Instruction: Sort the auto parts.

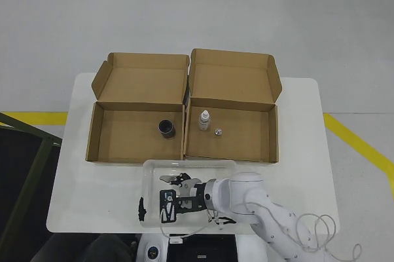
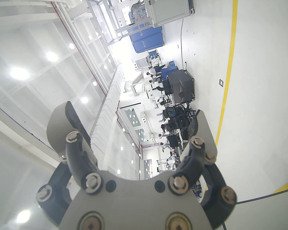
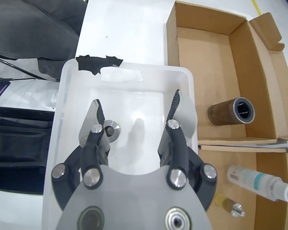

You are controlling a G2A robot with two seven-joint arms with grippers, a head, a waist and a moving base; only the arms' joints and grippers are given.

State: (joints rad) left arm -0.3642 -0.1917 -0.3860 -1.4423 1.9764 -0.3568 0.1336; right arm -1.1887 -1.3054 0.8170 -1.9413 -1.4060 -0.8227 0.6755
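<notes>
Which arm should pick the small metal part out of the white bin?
Right. The right claw, open, hangs over the white bin, the metal part beside one finger. The left claw, also open, points away from the table.

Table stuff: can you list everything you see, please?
table: 1, white, under everything
cardboard boxes: 2, brown, open, side by side
cylinder: 1, dark, in one box
bottle: 1, white, in the other box
small metal part: 1, silver, beside the bottle
tray: 1, white, before the boxes
round part: 1, silver, in the tray
tape: 1 piece, black, on the tray's rim
right hand: 1, black-grey, open over the tray
left hand: 1, black-grey, open, facing the room
</notes>
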